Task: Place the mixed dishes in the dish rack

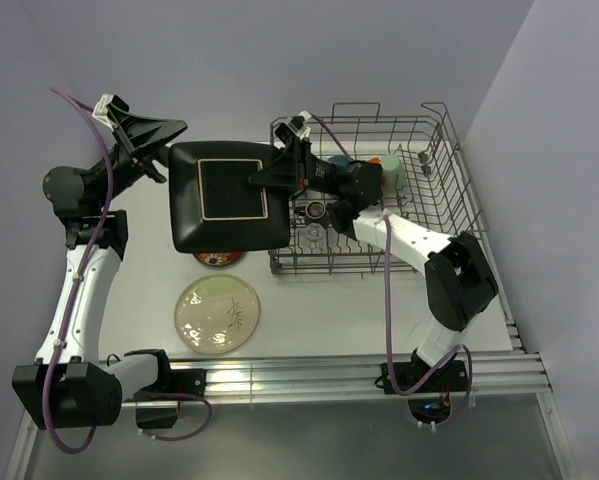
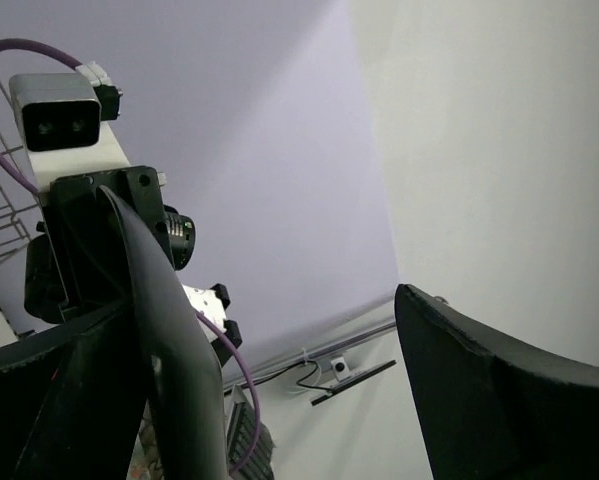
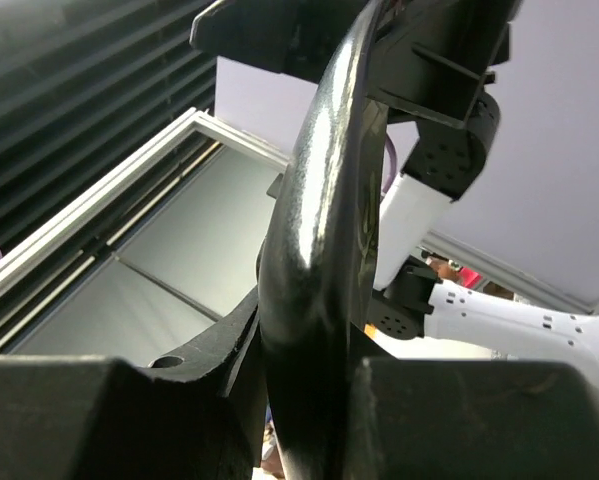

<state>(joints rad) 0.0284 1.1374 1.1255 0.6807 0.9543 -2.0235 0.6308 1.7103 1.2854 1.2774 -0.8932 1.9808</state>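
Your right fingers clamp the black square plate on its edge nearest the dish rack. Your left fingers are spread wide at the plate's far edge.

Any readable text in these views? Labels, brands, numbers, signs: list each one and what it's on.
None can be read in any of the three views.
black square plate: only a pale square outline, no lettering.
cream round plate: a leafy pattern, not words.
red saucer: mostly hidden under the black square plate; its markings are too small to tell.
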